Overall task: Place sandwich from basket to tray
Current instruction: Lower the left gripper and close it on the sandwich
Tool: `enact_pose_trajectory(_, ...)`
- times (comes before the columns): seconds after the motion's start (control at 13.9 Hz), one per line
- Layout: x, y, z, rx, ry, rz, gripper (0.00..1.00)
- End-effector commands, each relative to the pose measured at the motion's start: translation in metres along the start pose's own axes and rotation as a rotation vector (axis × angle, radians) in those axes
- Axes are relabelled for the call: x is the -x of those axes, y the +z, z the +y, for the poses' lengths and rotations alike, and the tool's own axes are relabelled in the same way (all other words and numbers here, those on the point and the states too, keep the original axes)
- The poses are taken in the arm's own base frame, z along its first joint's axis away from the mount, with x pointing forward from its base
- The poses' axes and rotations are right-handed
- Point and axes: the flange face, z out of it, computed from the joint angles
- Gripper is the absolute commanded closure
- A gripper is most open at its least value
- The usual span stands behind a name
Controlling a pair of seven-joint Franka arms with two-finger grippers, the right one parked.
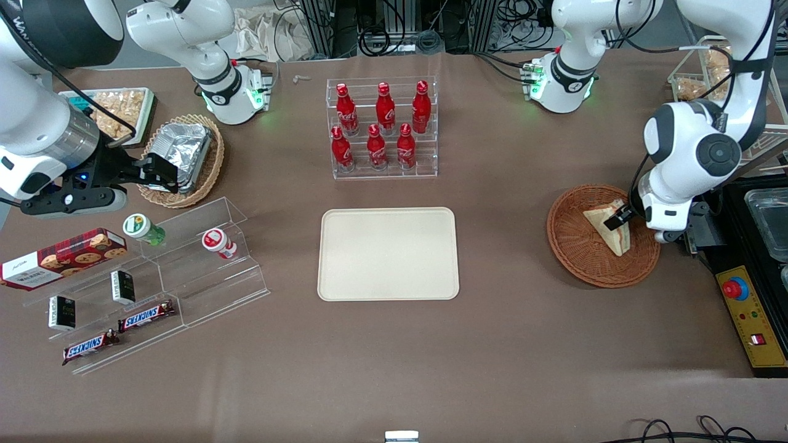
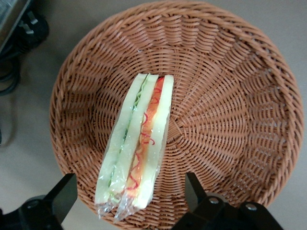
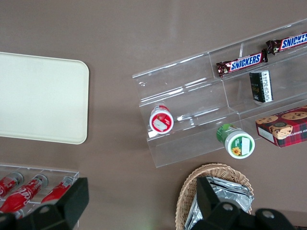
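Keeping the left gripper (image 2: 125, 201) open astride the plastic-wrapped white-bread sandwich wedge (image 2: 136, 143) in the round reddish-brown wicker basket (image 2: 230, 120), you should descend squarely, then close gently.

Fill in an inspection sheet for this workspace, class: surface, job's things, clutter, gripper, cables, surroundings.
Surface: brown table.
Job's things: wrapped sandwich lies in the basket; tray bare.
Clutter: cola bottles in a clear rack; stepped rack with Snickers bars and cookie box; foil container in a tan basket.
Gripper: left gripper over the sandwich, fingers open either side.
Cables: black leads farthest from the front camera.
Surroundings: emergency-stop box at the working arm's end.
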Motion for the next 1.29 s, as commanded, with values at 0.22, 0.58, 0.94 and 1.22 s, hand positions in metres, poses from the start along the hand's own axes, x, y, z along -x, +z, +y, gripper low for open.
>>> enact_pose_trajectory(0.22, 0.005, 0.021, -0.002, 0.003, -0.043, 0.005, 0.00)
enact_pose_trajectory(0.58, 0.008, 0.041, -0.006, 0.007, -0.048, 0.001, 0.00)
enact_pose_trajectory(0.94, 0.011, 0.064, -0.006, 0.011, -0.048, -0.004, 0.77)
enact_pose_trajectory(1.22, 0.011, 0.063, -0.006, 0.010, -0.048, -0.004, 1.00)
